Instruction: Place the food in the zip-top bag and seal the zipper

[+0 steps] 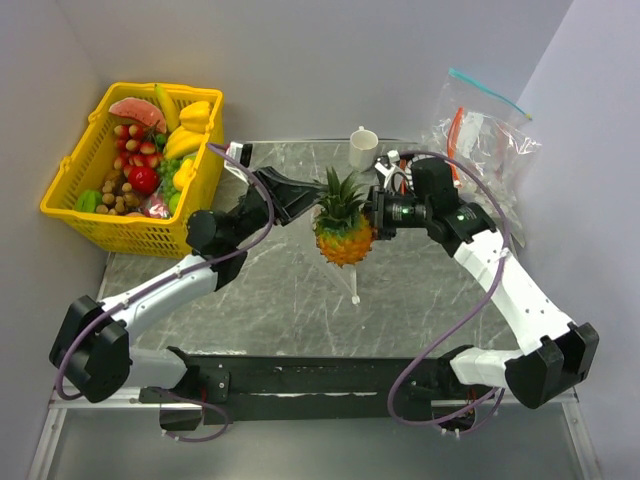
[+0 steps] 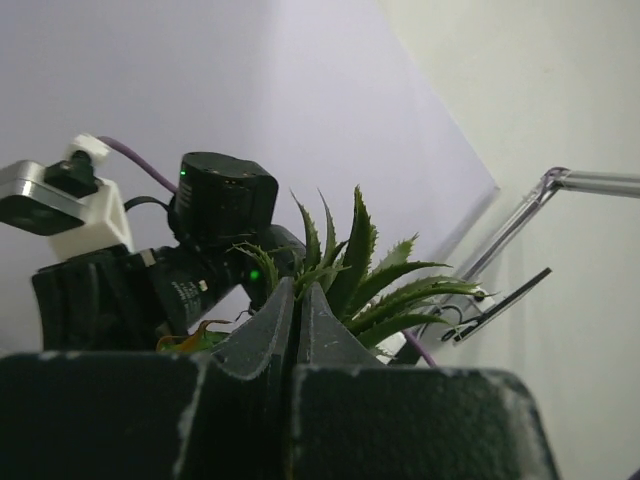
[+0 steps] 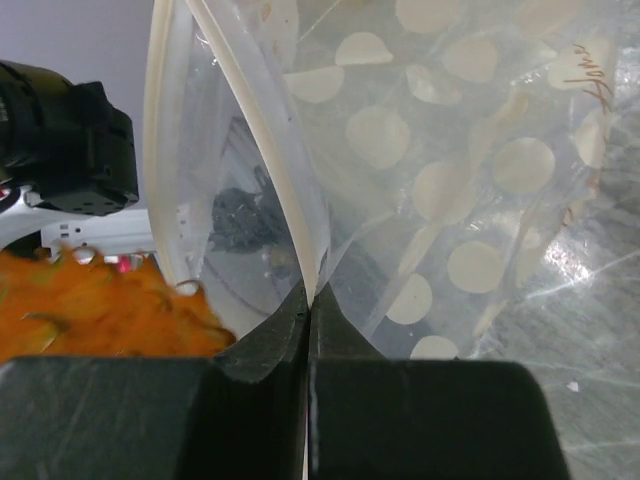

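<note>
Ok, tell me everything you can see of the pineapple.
The pineapple is a small plastic toy with a bumpy orange-yellow body and a spiky green crown. It is held up over the table, crown uppermost as it looks, with the left gripper shut on the crown leaves. Its body sits right at the open mouth of the bag, whose rim the right gripper pinches. Whether body and bag touch, I cannot tell.

Brown cursive print (image 3: 592, 75) on zip-top bag (image 3: 470, 180): unreadable.

The pineapple (image 1: 343, 240) is over the table's (image 1: 270, 300) middle, basket (image 1: 150, 238) back left, bags (image 1: 485, 135) back right.
</note>
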You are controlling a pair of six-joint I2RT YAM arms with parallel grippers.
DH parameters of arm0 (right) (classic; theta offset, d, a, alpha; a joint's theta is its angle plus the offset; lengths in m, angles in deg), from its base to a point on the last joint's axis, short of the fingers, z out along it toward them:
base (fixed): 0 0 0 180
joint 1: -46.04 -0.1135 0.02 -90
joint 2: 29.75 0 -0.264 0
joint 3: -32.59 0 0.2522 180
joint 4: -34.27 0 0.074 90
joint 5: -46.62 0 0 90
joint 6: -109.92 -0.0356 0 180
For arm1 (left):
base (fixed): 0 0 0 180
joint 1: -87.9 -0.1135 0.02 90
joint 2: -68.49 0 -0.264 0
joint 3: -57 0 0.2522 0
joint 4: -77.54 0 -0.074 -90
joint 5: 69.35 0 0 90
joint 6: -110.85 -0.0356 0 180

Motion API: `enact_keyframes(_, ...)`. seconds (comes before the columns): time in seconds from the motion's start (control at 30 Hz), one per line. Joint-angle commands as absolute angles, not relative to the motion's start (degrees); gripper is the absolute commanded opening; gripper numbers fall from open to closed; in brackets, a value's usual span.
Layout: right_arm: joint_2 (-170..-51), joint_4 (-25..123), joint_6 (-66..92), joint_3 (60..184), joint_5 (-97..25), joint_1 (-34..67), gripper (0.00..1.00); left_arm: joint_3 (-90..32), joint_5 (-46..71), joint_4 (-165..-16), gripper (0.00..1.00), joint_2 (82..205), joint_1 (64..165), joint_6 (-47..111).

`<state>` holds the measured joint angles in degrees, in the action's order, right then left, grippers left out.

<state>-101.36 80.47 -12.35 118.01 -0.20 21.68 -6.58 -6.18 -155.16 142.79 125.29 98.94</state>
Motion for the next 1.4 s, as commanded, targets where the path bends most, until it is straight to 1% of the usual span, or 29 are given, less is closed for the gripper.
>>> enact_keyframes(0.0, -97.34, 79.23, -13.83, 121.41, 3.73, 23.01, 0.0, -5.28, -4.24, -147.46, 0.01, 139.87, 125.61, 89.27)
enact_keyframes(0.13, -97.07, 81.25, -13.13, 122.2, 3.56, 23.27, 0.0, -6.5, -2.03, -136.98, 0.01, 137.84, 125.69, 78.55)
enact_keyframes(0.23, -96.63, 81.25, -13.57, 122.2, 4.25, 23.36, 0.0, -6.33, 2.44, -131.08, 0.01, 135.9, 125.61, 71.94)
enact_keyframes(0.3, -96.54, 80.73, -14.01, 122.03, 4.7, 23.28, 0.0, -5.1, 5.09, -131.41, 0.01, 135.9, 125.61, 71.22)
enact_keyframes(0.43, -96.28, 79.93, -15.32, 121.42, 5.93, 23.45, 0.0, -6.85, 4.56, -130.1, 0.01, 138.79, 125.87, 69.64)
enact_keyframes(0.57, -96.19, 78.44, -16.73, 119.49, 7.07, 23.36, 0.0, -6.07, 5.17, -133.95, 0.01, 140.64, 126.57, 70.42)
enact_keyframes(0.77, -93.74, 65.97, -26.04, 111.4, 11.2, 24.41, 0.0, -6.33, 8.78, -132.47, 0.01, 140.29, 128.86, 66.12)
enact_keyframes(0.87, -92.42, 56.85, -32.79, 105.35, 12.34, 25.55, 0.0, -3.53, 9.48, -137.9, 0.01, 140.12, 129.21, 68.83)
enact_keyframes(0.9, -91.46, 47.77, -36.04, 102.98, 13.82, 25.91, 0.0, -2.47, 9.74, -143.4, 0.01, 140.29, 129.3, 71.71)
enact_keyframes(0.93, -91.01, 40.98, -44.07, 97.56, 14.36, 26.95, 0.0, -1.5, 10.44, -146.07, 0.01, 140.64, 129.39, 73.48)
enact_keyframes(0.97, -90.57, 34.38, -48.51, 94.64, 14.54, 27.31, 0.0, 0.42, 10.54, -149.22, 0.01, 141.69, 129.3, 75.33)
enact_keyframes(1.0, -89.87, 21.7, -52.64, 91.91, 14.19, 27.58, 0.0, 1.05, 10.71, -151.78, 0.01, 142.4, 129.39, 78.65)
enact_keyframes(1.03, -89.95, 16.27, -58.95, 87.27, 12.89, 27.75, 0.0, 1.66, 10.89, -155.98, 0.01, 143.01, 129.3, 80.34)
enact_keyframes(1.13, -91.35, -1.15, -67.14, 80.92, 10.42, 27.84, 0.0, 3.51, 11.77, -163.02, 0.01, 145.39, 129.82, 85.18)
enact_keyframes(1.17, -92.14, -5.8, -69.53, 79.59, 9.8, 27.84, 0.0, 4.38, 12.73, -163.92, 0.01, 146.26, 130.26, 85.8)
enact_keyframes(1.2, -94.06, -14.81, -72.08, 78.45, 9.27, 27.93, 0.0, 4.92, 13.34, -164.89, 0.01, 146.53, 130.44, 86.33)
enact_keyframes(1.27, -96.53, -21.81, -78.33, 76.94, 8.83, 27.84, 0.0, 6.41, 14.23, -166.91, 0.01, 147.49, 130.88, 86.68)
enact_keyframes(1.3, -98.72, -28.2, -80.35, 76.68, 8.57, 27.84, 0.0, 7.02, 15.1, -167.71, 0.01, 147.85, 130.88, 86.86)
enact_keyframes(1.37, -100.75, -32.46, -84.66, 76.5, 8.83, 28.02, 0.0, 8.34, 15.55, -168.76, 0.01, 148.73, 130.97, 86.6)
